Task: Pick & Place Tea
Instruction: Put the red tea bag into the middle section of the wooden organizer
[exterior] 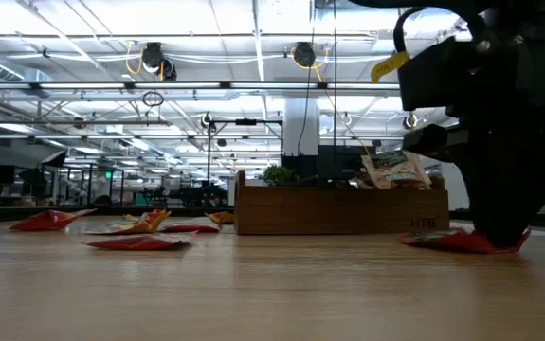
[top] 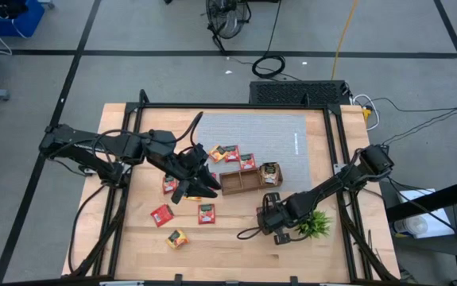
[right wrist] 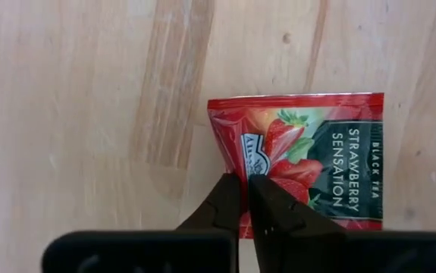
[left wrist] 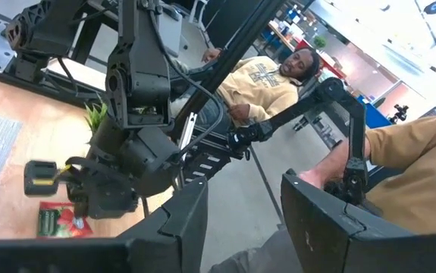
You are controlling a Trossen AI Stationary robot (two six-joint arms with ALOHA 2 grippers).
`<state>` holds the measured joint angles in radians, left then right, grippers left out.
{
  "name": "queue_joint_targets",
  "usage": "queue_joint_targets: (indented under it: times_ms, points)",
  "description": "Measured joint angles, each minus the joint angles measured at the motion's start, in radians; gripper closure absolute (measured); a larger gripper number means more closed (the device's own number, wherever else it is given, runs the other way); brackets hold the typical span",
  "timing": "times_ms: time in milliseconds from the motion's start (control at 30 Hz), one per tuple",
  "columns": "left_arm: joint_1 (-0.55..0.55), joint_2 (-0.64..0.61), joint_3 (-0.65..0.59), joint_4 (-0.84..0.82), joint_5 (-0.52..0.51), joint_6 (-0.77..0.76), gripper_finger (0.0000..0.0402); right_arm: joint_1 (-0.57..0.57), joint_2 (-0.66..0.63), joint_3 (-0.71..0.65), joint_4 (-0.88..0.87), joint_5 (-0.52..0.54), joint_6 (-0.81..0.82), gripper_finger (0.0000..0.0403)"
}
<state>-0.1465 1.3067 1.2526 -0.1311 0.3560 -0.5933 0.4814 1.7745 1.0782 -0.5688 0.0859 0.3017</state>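
A red strawberry tea sachet (right wrist: 301,155) is pinched at its edge by the right gripper (right wrist: 245,199) — fingers clamped together, flat on the table (top: 236,246) near the wooden tray (top: 248,181), presumably for lifting. The left gripper (top: 187,184) is held half-apart over scattered sachets — nothing visibly gripped.

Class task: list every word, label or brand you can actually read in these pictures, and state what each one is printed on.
"BLACK TEA" – on the red tea sachet under the right gripper.
"STRAWBERRY SENSATION" – on the same sachet.
White brand label on that sachet: partly hidden by the fingers, not readable.
Mark on the wooden tray, low view: too faint to read.
Print on the person's yellow sweatshirt: too blurred.
Other sachets' labels: too small.
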Motion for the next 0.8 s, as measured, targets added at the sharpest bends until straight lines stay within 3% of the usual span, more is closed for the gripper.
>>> queue_joint_targets:
  times_ms: [300,567,800]
  points:
    - [0.047,0.0,0.0,0.002,0.0,-0.157,0.0231,0.019,-0.087,0.146,-0.255,0.235,-0.127,0.0402]
    - [0.11,0.0,0.0,0.001,0.017,-0.363,0.0231,0.043,-0.089,0.302,-0.309,0.461,-0.384,0.0402]
    - [0.163,0.0,0.0,0.0,0.102,-0.498,0.0231,0.033,-0.09,0.364,-0.298,0.596,-0.651,0.0402]
